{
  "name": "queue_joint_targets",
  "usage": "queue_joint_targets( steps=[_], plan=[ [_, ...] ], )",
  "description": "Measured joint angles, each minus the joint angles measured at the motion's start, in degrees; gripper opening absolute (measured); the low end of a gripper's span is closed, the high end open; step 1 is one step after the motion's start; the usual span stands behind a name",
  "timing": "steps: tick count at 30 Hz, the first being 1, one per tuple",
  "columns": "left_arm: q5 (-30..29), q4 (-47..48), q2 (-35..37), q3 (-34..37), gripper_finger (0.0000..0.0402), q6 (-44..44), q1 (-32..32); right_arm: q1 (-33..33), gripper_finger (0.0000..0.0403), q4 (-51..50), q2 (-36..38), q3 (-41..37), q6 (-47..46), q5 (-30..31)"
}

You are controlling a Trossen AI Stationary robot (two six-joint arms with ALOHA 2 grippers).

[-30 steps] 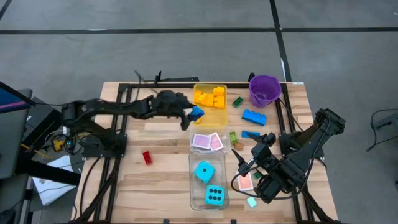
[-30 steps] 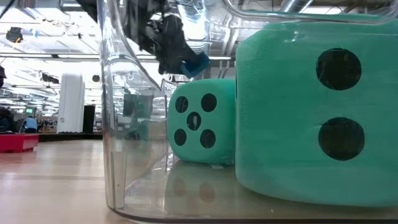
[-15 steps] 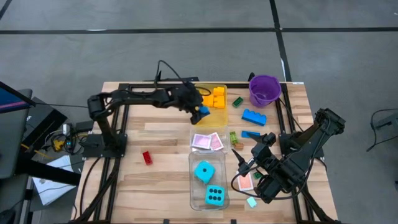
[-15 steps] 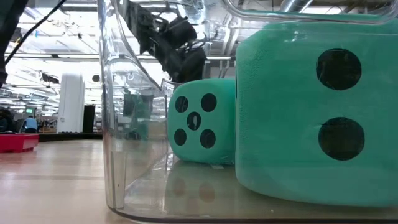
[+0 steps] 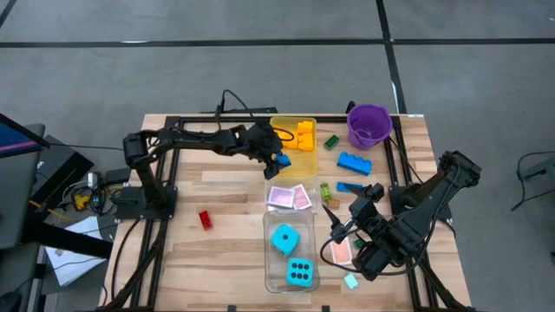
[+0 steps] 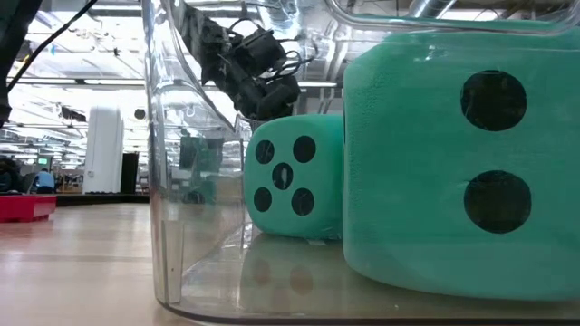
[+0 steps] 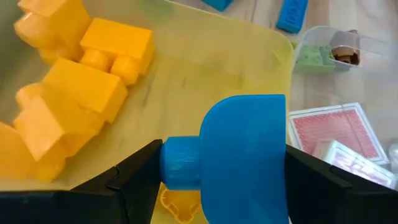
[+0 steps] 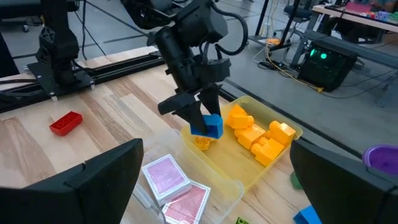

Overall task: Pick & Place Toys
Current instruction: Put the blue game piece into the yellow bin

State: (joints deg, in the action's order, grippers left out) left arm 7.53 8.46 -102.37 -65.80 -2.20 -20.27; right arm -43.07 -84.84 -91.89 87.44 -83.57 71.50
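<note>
Left gripper [image 5: 279, 161] grips blue brick [image 7: 244, 158], seemingly above yellow tray [image 5: 299, 159]

a purple bucket [image 5: 369, 126], a yellow-tinted tray [image 5: 305, 159] and what looks like a clear tray [image 5: 268, 251] stand on the wooden table [image 5: 217, 260].

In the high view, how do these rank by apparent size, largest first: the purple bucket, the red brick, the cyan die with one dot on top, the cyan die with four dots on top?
1. purple bucket
2. The two cyan dice, one-dot and four-dot, look alike; no ranking between them.
3. red brick
</note>
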Motion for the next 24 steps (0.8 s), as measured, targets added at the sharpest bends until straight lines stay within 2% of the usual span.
queue_joint_targets(
  steps=[24],
  plan=[
    [-0.9,-3.1,-0.2,0.0,0.0265,-0.5,-0.4,1.1,0.0398,-0.3,-0.3,0.0,0.0,-1.2]
  ],
)
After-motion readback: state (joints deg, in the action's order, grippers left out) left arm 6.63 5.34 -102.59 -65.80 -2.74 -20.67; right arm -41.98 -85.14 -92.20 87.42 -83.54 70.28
